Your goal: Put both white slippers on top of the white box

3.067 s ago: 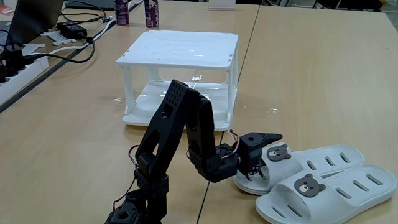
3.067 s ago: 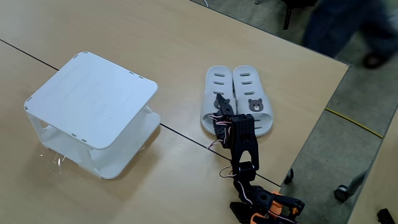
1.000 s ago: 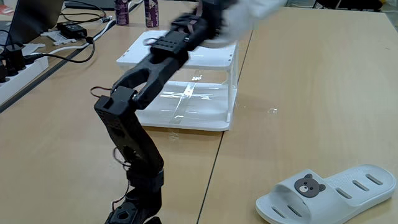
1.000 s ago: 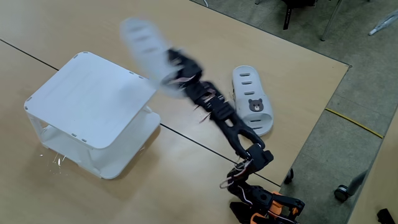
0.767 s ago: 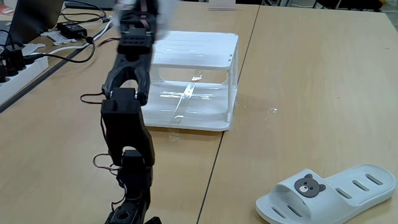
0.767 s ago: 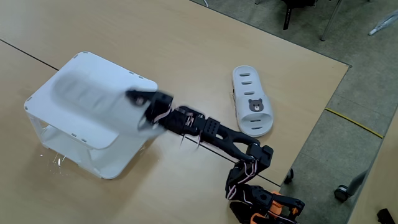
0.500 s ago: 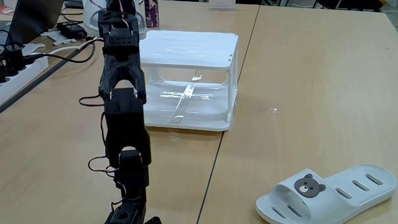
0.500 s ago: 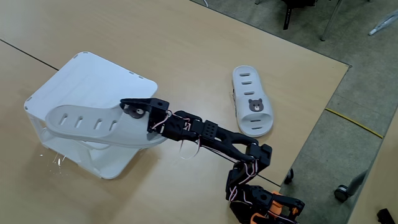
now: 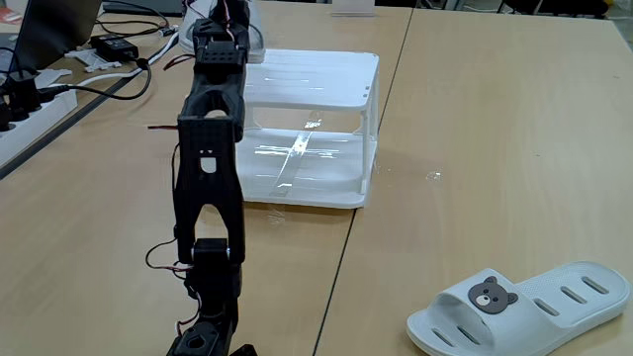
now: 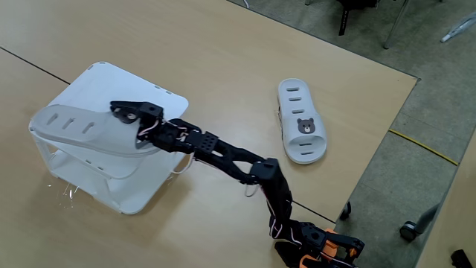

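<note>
Slipper held over the white box

We see the gripper (image 10: 132, 119) clamped on one white slipper (image 10: 82, 132) above the white box (image 10: 152, 100) top; the other slipper (image 10: 300, 130) lies on the table (image 10: 223, 67).

Bare table (image 10: 245, 52) is lying open between the white rack (image 10: 160, 104) and the second slipper (image 10: 301, 130); one slipper (image 10: 74, 126) is covering the rack top's near-left portion.

Off-white slippers (image 10: 301, 126) with dark slots and a grey-brown bear face. White box (image 9: 326, 84) with see-through sides. Black arm (image 10: 223, 156), orange at the bottom. Light brown wood worktop (image 9: 495, 129). Grey floor (image 10: 416, 67).
</note>
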Robot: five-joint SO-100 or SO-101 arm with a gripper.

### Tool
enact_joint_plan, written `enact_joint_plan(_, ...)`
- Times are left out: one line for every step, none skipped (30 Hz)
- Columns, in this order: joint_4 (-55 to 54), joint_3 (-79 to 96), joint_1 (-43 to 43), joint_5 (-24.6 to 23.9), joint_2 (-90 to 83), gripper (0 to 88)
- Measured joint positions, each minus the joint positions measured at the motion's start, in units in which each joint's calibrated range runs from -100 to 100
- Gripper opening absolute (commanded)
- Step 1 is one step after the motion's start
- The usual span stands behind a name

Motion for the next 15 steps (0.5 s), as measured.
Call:
enact_joint_plan(0.0,-3.1,0.0,0.0,2.8,0.7)
enact_joint_plan(0.0,-6.3,0.0,0.0,5.7,0.7)
enact_joint_plan(0.0,-10.3,0.0,0.0,9.5,0.7)
enact_joint_plan(0.0,-12.7,0.0,0.0,11.5,0.7)
enact_joint_plan(0.0,-15.6,0.0,0.0,14.1,0.7)
enact_joint_plan(0.0,-19.0,0.0,0.0,16.7,0.7)
enact_joint_plan(0.0,-21.8,0.0,0.0,18.9,0.7)
enact_joint_plan(0.0,-24.3,0.0,0.0,20.7,0.7)
enact_joint_plan(0.0,-26.4,0.2,0.0,22.0,0.7)
enact_joint_plan(0.0,-28.1,0.7,0.0,23.1,0.7)
enact_joint_plan(0.0,-29.6,1.3,0.0,24.0,0.7)
enact_joint_plan(0.0,-30.0,1.9,0.0,24.2,0.7)
enact_joint_plan(0.0,-30.1,2.5,0.0,24.3,0.7)
enact_joint_plan(0.0,-30.1,2.8,0.0,24.3,0.7)
enact_joint_plan(0.0,-30.1,2.9,0.0,24.3,0.7)
